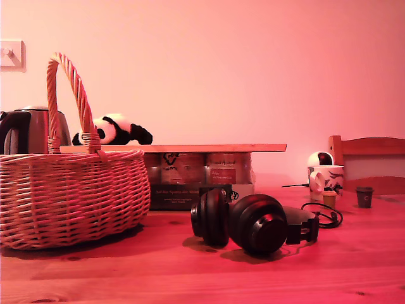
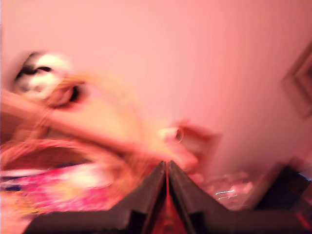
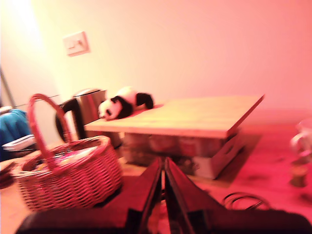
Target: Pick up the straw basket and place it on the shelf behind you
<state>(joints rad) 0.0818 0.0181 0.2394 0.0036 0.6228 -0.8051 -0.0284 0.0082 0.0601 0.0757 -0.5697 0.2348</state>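
While the straw basket sits ungrasped on the tabletop, both sets of fingers are pressed together.
Risk: shelf carries a toy panda; my second gripper could snag the arched handle and tip it.

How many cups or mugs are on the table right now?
2. A white patterned mug stands toward the exterior view's right, behind the headphones; a small dark cup sits further right. More may hide behind the straw basket.
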